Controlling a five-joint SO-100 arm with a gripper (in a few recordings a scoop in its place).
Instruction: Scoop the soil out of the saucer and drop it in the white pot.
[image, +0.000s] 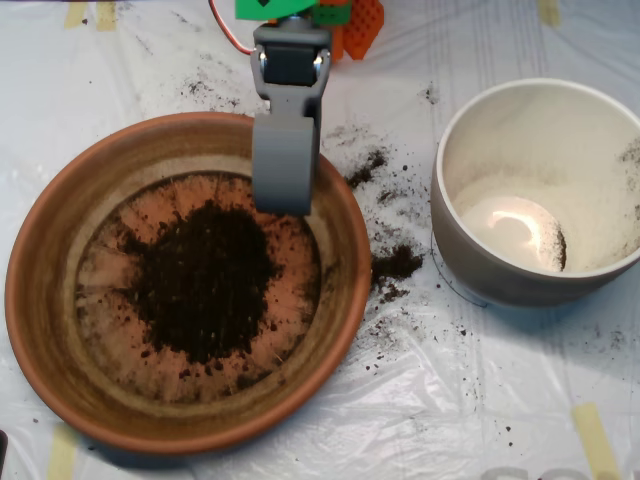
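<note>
— What does the saucer (45, 300) look like?
— Matt, unglazed terracotta, with crumbly, dull soil (205, 280) in it.
— And the white pot (470, 255)?
— Smooth ceramic, its inside glossy at the bottom.
— The scoop (285, 165)?
— Matt grey plastic.
— The table (480, 400)?
— Covered in shiny, wrinkled clear plastic sheet.

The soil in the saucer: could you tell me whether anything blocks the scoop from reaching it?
Nothing visible does. The scoop hangs over the saucer, at the upper edge of the soil pile, which lies uncovered in the dish's middle.
</note>
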